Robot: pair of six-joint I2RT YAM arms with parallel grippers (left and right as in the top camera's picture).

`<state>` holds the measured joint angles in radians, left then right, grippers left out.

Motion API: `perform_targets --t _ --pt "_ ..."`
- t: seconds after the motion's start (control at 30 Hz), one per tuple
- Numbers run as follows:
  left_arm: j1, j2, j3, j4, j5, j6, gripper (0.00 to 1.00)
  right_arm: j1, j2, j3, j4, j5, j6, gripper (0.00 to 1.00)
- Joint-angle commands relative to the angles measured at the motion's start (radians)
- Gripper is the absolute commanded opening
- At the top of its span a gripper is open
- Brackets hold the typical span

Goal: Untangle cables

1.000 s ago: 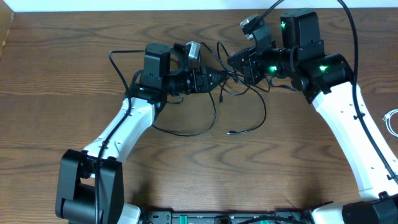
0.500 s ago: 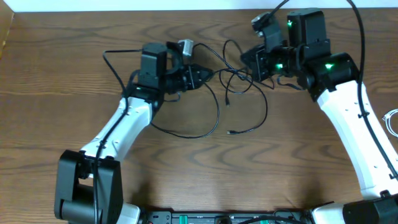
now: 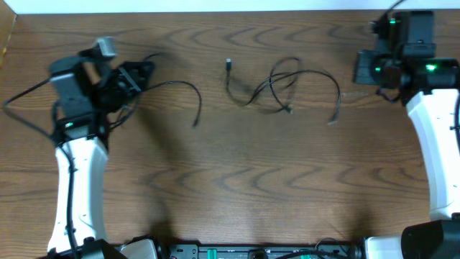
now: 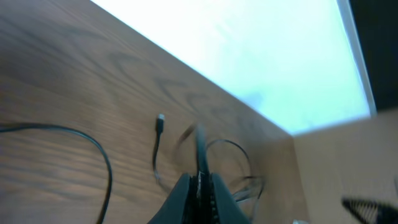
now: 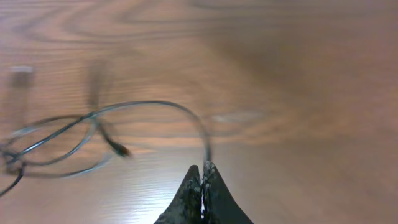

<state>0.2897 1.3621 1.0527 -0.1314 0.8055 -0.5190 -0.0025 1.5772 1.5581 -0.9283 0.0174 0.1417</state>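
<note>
A thin black cable (image 3: pixel 287 83) lies in loose loops across the middle of the table, one plug (image 3: pixel 228 63) toward the back. My left gripper (image 3: pixel 147 70) is far to the left, shut on a black cable (image 4: pixel 199 140) that runs forward out of its tips (image 4: pixel 199 182). A further length arcs to a free end (image 3: pixel 196 122). My right gripper (image 3: pixel 356 72) is at the back right, shut (image 5: pixel 202 168). The cable (image 5: pixel 155 103) curves down to its tips in the right wrist view. From overhead that end (image 3: pixel 333 120) lies apart from it.
The left arm's own thicker black cable (image 3: pixel 21 97) loops out past the left edge. The table's back edge (image 3: pixel 230 11) meets a white wall. A wooden panel (image 4: pixel 348 162) stands at the right of the left wrist view.
Both arms have swung apart, the left far to the left and the right toward the right edge. The bunched cable between them is now drawn out across the middle of the table.
</note>
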Motion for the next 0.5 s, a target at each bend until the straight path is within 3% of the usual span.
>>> perform_targets --t 0.0,0.13,0.3,0.4,0.47 --pt "0.071 -0.012 -0.002 -0.003 0.003 -0.074 0.07 -0.048 -0.008 0.000 -0.027 0.190 0.050 0.01" --pt "0.098 -0.010 -0.002 -0.003 0.077 -0.084 0.07 -0.090 -0.008 0.000 -0.032 0.082 0.052 0.01" --pt "0.058 -0.010 -0.002 -0.003 0.103 -0.084 0.07 -0.073 -0.001 -0.001 -0.002 -0.417 -0.091 0.02" --pt "0.023 -0.010 -0.002 -0.002 0.103 -0.080 0.07 -0.034 0.020 -0.001 0.013 -0.621 -0.192 0.20" --pt "0.004 -0.010 -0.002 -0.002 0.103 -0.076 0.08 -0.001 0.039 -0.002 0.018 -0.646 -0.219 0.23"
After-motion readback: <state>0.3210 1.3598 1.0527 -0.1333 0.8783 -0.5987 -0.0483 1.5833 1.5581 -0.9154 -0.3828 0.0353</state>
